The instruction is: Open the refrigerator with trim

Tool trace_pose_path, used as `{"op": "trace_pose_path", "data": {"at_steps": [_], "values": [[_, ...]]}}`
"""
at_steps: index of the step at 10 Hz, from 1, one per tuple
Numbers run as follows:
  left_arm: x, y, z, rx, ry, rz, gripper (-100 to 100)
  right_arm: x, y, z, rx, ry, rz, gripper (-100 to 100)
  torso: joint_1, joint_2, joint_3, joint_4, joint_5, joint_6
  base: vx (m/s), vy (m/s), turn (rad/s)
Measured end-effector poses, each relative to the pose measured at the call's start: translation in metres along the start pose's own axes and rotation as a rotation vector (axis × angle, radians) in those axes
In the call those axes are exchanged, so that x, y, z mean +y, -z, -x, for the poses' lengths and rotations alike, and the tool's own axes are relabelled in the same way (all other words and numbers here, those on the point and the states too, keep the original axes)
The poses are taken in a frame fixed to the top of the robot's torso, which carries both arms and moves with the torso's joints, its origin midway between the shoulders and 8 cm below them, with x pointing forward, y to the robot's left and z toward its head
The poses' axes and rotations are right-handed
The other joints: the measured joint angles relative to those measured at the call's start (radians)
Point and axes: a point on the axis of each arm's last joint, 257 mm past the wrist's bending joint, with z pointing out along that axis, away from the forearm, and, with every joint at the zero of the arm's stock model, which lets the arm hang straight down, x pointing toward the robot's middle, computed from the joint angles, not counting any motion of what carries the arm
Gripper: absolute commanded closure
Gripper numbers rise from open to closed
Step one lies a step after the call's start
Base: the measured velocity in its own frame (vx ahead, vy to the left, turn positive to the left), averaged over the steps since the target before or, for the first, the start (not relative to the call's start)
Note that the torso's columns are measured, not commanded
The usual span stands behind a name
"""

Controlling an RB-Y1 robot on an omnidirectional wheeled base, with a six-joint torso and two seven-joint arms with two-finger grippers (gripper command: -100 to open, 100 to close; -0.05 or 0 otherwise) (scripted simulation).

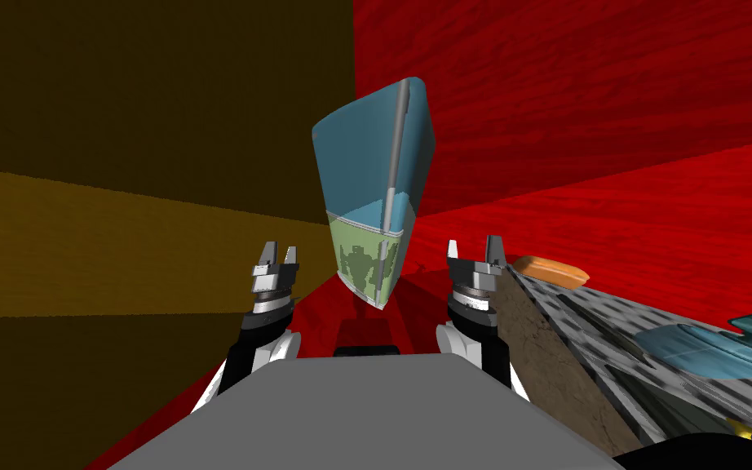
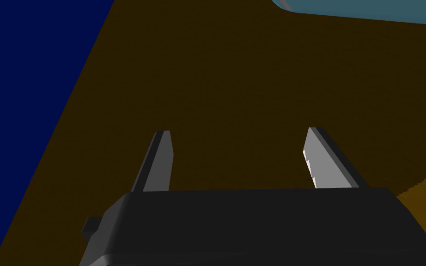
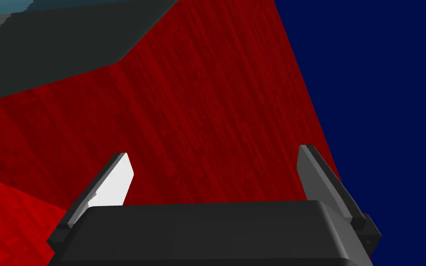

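So: left gripper (image 1: 276,257) has its fingers spread and empty, facing the brown wall (image 1: 121,122). Refrigerator (image 1: 354,155) stands dead ahead between the arms, apart from both, blue upper door over a green lower one. Long grey handle (image 1: 396,147) runs up near its right edge. It's a rigid bar, so grab there. Expect a heavy, stiff door and seal resistance. Right gripper (image 1: 475,251) is likewise spread and empty.
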Motion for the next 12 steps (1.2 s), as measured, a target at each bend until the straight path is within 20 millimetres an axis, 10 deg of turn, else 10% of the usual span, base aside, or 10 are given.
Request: {"op": "trace_pose_path", "data": {"at_steps": [9, 10, 12], "values": [[-0.0002, -0.0001, 0.0000, 0.000, 0.000, 0.000, 0, 0.0002, -0.0001, 0.0000, 0.000, 0.000, 0.000, 0, 0.000, 0.618, -1.234, 0.617, 0.000, 0.000, 0.000, 0.000, 0.000], [-0.0002, -0.0001, 0.0000, 0.000, 0.000, 0.000, -100, 0.0002, -0.0001, 0.0000, 0.000, 0.000, 0.000, 0, 0.000, 0.691, -1.382, 0.691, 0.000, 0.000, 0.013, -0.016, -0.001], [0.0022, -0.0028, -0.0054, 0.046, -0.004, 0.006, -100, -0.0001, 0.0000, 0.0000, 0.000, 0.000, 0.000, 0, -0.002, 0.734, -1.471, 0.734, 0.000, 0.000, 0.019, -0.052, -0.001]]}}
